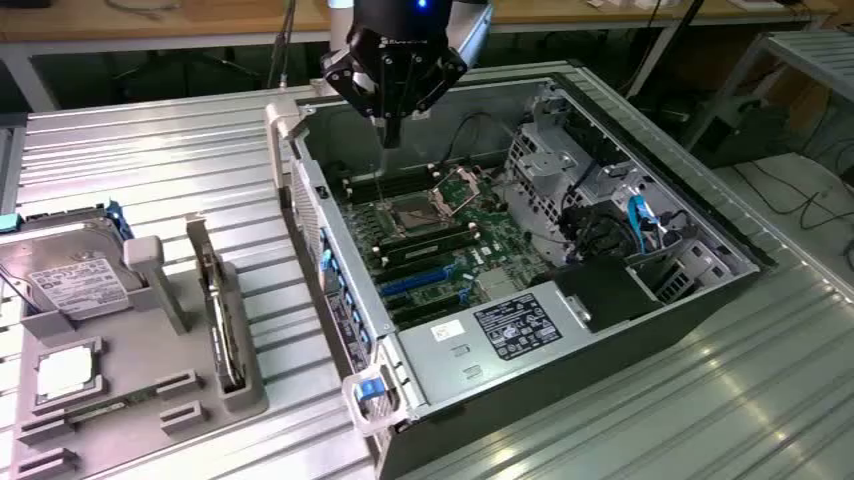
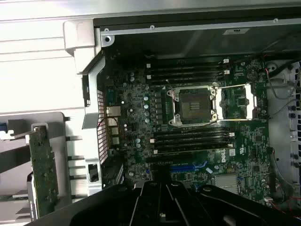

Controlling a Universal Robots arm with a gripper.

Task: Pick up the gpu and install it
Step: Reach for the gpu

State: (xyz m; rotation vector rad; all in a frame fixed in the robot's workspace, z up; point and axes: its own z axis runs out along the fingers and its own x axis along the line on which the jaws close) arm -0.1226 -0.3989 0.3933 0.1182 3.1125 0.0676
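Observation:
The gpu (image 1: 218, 318) stands on edge in a slot of the grey holder (image 1: 160, 400) at the exterior view's left, a thin card with a metal bracket. In the wrist view the gpu (image 2: 43, 175) shows its green component side. My gripper (image 1: 390, 138) hangs above the far end of the open computer case (image 1: 441, 385), over the motherboard (image 1: 441, 235), well apart from the gpu. Its fingers are shut together with nothing between them. Its dark body (image 2: 160, 197) sits over the board near the blue slots (image 2: 188, 167).
A silver hard drive (image 1: 74, 285) with a white label and a small square processor chip (image 1: 64, 372) also rest in the holder. Inside the case are an open CPU socket (image 2: 194, 106), memory slots, a drive cage (image 1: 567, 165) and cables. Everything stands on a ribbed metal table (image 1: 160, 160).

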